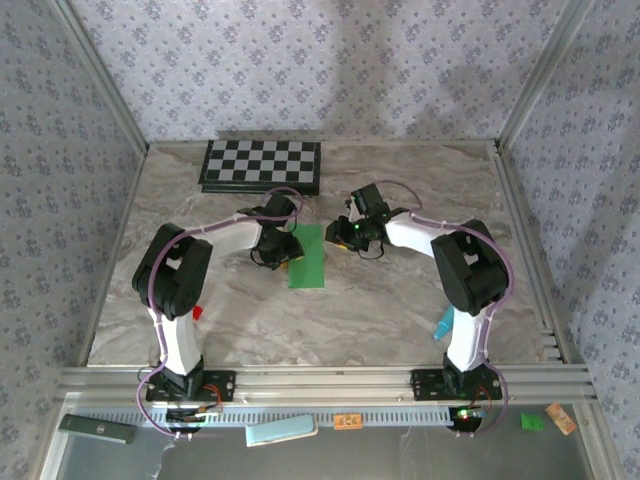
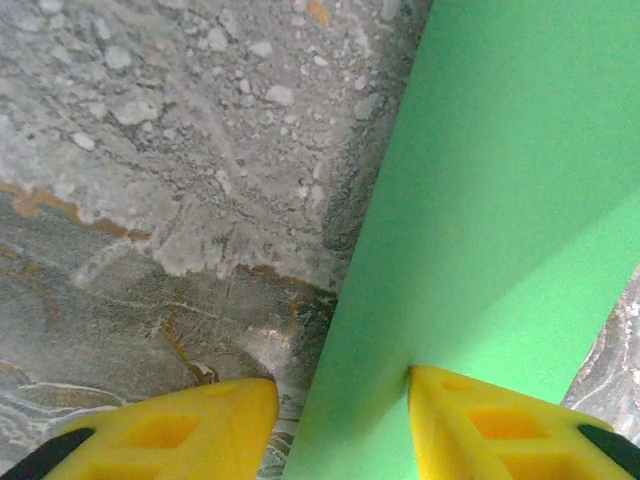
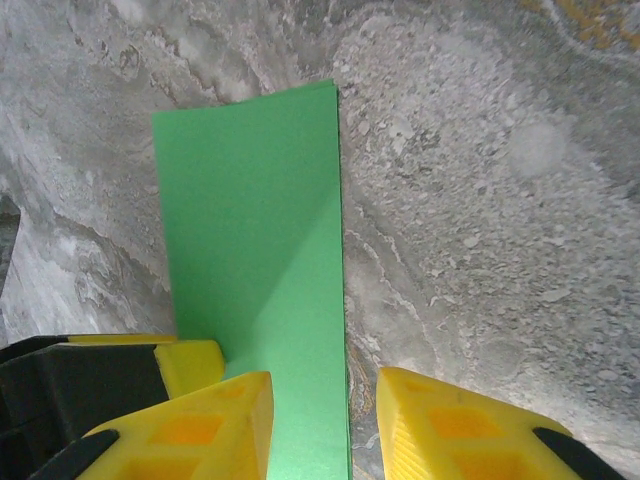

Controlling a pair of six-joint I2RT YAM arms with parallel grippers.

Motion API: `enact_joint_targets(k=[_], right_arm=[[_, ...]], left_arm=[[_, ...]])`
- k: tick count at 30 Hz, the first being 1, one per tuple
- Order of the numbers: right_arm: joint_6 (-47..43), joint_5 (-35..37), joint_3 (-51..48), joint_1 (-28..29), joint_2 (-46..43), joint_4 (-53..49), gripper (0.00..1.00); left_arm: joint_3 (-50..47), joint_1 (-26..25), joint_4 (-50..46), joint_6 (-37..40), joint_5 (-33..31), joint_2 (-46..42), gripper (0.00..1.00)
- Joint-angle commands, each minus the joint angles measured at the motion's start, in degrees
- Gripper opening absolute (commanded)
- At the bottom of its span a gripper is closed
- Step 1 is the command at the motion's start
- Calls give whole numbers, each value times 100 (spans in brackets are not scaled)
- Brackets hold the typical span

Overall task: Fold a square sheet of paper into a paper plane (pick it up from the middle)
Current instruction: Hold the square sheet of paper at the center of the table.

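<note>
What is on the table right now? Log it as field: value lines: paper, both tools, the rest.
paper: green paper, a narrow rectangle, seemingly folded in half, flat on the table
left side: left tool open, astride the paper's left edge
right side: right tool open, astride its right edge
far edge: checkerboard
near arms: teal marker by the right arm, red block by the left

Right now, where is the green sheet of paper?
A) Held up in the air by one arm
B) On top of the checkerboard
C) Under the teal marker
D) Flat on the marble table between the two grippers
D: the green sheet of paper lies flat on the marble table, with the left gripper at one long edge and the right gripper at the other.
</note>
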Motion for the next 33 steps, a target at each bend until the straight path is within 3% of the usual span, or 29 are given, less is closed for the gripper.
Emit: enact_joint_targets(k=[1, 13, 33], right_arm=[[-25, -138, 7, 71, 165, -23, 34], [-44, -206, 67, 148, 262, -19, 34], [-205, -482, 152, 261, 348, 71, 32]], left_arm=[[-441, -69, -737, -145, -278, 753, 44], [-464, -67, -706, -268, -291, 805, 41], [-430, -73, -672, -329, -186, 978, 45]])
